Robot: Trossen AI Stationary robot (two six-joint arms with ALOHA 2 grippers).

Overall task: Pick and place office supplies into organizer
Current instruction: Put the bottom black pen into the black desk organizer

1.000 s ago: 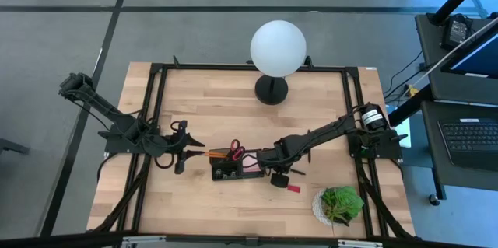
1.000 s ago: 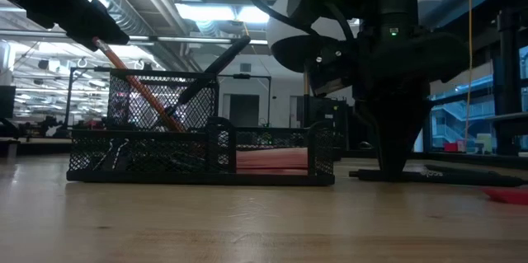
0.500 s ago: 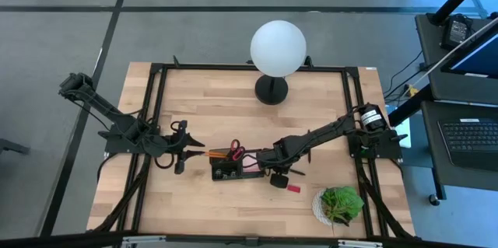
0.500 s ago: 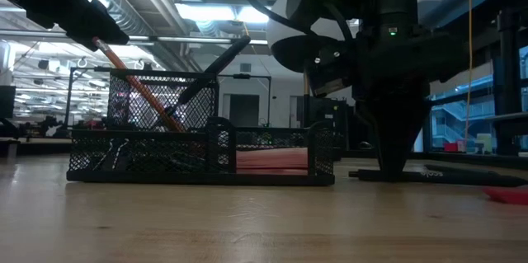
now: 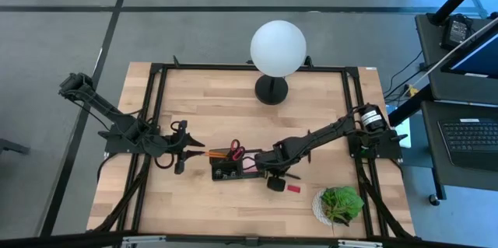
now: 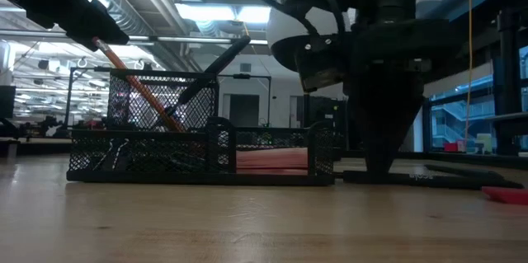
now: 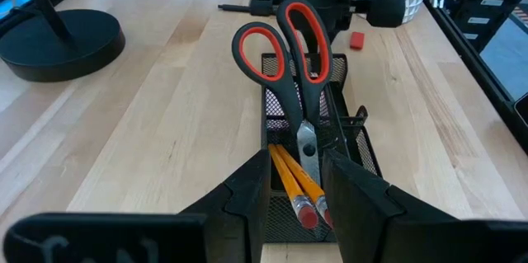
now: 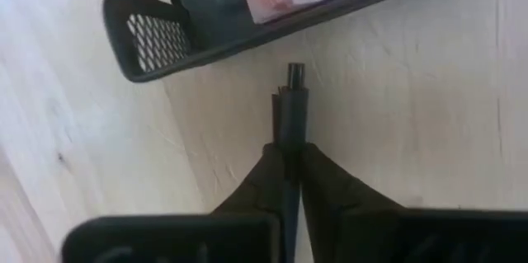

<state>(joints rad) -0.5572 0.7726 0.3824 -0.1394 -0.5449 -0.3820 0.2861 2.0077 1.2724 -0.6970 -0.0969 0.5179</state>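
The black mesh organizer (image 6: pixel 140 160) stands mid-table and holds red-handled scissors (image 7: pixel 289 57), two orange pencils (image 7: pixel 289 176) and a pink sticky-note pad (image 6: pixel 272 160). My left gripper (image 5: pixel 201 153) waits open just left of it. Its fingers stand on either side of the pencils' eraser ends, which lean out of the tall compartment. A black pen (image 6: pixel 429 179) lies on the table right of the organizer, and my right gripper (image 5: pixel 274 178) is shut on it. A small red eraser (image 5: pixel 293 188) lies on the wood nearby. My right gripper pinches the pen between its two fingers (image 8: pixel 268 168), close to the end nearest the organizer (image 8: pixel 290 106); that end sticks out just past the fingertips. The fingers come from above and point down. The pen lies flat on the table.
A white globe lamp (image 5: pixel 278 46) on a round black base (image 5: pixel 271 89) stands at the far edge. A green potted plant (image 5: pixel 341 204) sits near the front right corner. Bare wood lies in front of the organizer and at the far left.
My right gripper has tipped slightly, and its tip has shifted a little toward the organizer. The pen has slid slightly along the table with it.
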